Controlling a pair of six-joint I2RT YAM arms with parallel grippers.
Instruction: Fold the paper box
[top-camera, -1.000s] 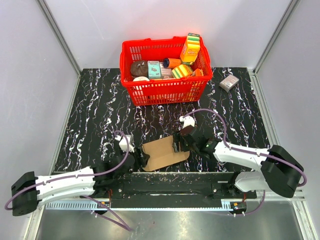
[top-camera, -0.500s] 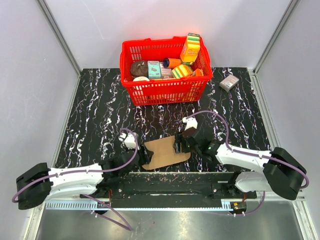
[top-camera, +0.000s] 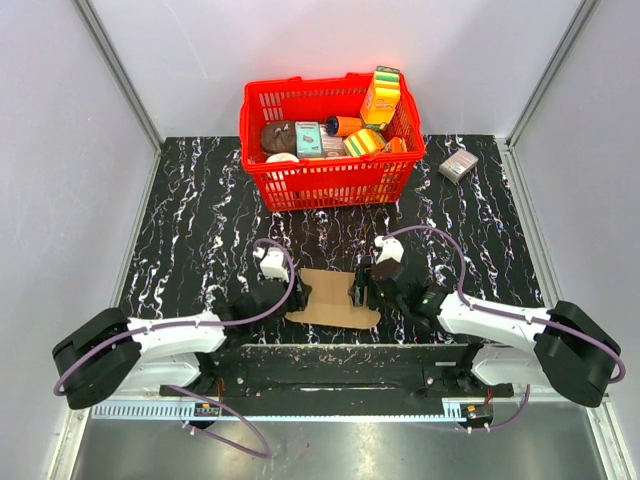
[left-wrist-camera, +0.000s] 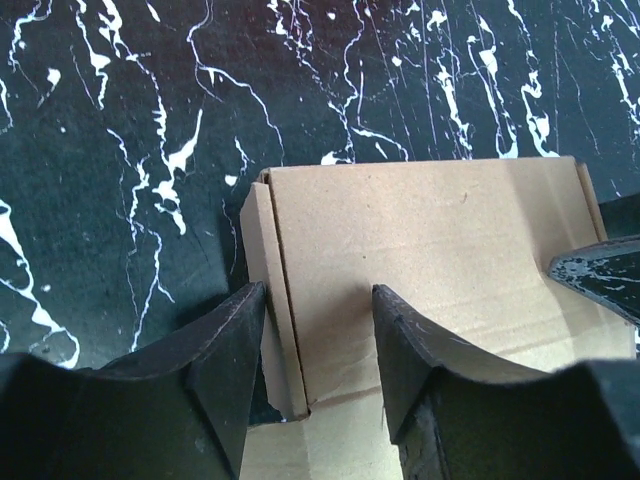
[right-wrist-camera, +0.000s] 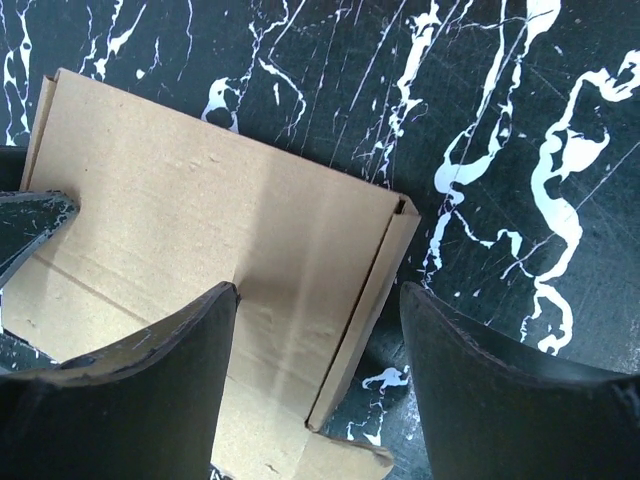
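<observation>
Though both arms lie low along its near edge, the black, white-veined table (top-camera: 200, 200) is the largest thing in sight. At its far side stands a red basket (top-camera: 320, 185) filled with colourful packages. The paper box (top-camera: 330, 298) lies flat on the table near the front edge, between the two arms, as a plain brown sheet with a narrow flap folded up along each short side.

The left tool (top-camera: 300, 295) sits at the sheet's left end. In the left wrist view its fingers (left-wrist-camera: 230, 350) are spread and stand astride the raised left flap, one outside the flap and one over the main panel.

The right tool (top-camera: 357, 292) sits at the sheet's right end. Its fingers (right-wrist-camera: 480, 370) are spread wide astride the right flap, with bare table showing between the flap and the outer finger.

A small grey-pink box (top-camera: 459, 165) lies well apart, just right of the basket.
</observation>
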